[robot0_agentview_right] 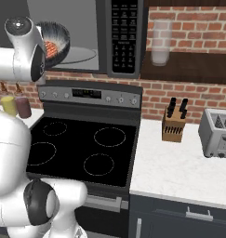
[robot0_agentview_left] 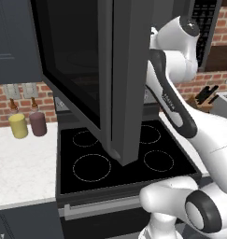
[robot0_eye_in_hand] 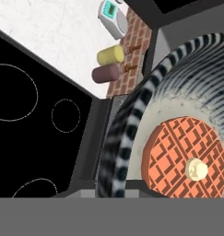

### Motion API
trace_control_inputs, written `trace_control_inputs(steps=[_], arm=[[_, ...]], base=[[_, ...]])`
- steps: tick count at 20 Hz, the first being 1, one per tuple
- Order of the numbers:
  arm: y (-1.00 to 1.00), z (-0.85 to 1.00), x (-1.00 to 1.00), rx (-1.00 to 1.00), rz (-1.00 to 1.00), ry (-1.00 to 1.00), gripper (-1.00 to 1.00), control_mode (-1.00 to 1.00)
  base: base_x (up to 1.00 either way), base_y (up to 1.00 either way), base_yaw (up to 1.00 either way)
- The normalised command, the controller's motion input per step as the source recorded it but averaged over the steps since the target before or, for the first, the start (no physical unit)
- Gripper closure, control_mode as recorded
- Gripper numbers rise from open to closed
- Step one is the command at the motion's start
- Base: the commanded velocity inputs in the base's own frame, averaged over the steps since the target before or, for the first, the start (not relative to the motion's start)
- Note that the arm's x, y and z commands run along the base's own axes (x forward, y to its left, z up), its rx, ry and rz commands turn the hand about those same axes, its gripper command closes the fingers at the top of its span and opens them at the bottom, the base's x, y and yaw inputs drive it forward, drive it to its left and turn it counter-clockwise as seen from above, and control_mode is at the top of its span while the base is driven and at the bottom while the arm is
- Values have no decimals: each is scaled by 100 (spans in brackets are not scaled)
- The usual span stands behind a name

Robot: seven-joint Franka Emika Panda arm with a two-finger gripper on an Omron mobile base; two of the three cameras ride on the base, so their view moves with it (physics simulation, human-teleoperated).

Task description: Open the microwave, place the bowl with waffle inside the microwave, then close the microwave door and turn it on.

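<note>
The wide dark grey microwave [robot0_agentview_right: 86,32] above the black-topped stove [robot0_agentview_right: 82,148] stands with its dark grey framed, black-glass door [robot0_agentview_left: 94,70] swung fully out over the burners, and the round dark grey bowl with the pale ribbed inner wall [robot0_agentview_right: 56,39] is already up at the mouth of the cavity, over the pale turntable [robot0_agentview_right: 82,55] inside. In the hand view the bowl [robot0_eye_in_hand: 178,115] sits close under the camera with the small orange-red gridded waffle and its yellow dab [robot0_eye_in_hand: 185,159] resting flat in the bottom. The fingers themselves are hidden below the rim, so whether they are clenched on the bowl cannot be told from the pictures – though the bowl hanging at the wrist suggests a rim grasp. The step in hand looks to be setting the bowl down inside. Doing it well means keeping the bowl level so the waffle does not slide, carrying it further in until it sits over the middle of the turntable, lowering until the base touches before letting go, and then drawing the hand straight back out – clear of the cavity edge and of the open door. The yellow and maroon bottles [robot0_agentview_left: 28,123] on the white bench are close together.
</note>
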Motion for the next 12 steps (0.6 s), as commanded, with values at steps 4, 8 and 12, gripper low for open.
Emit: trace_control_inputs(steps=[4,8,12], arm=[[1,6,61,-9,0,18,100,-100],[0,20,63,-1,0,12,100,-100],[2,13,60,0,0,8,100,-100]], base=[[0,0,0],[0,0,0],[0,0,0]])
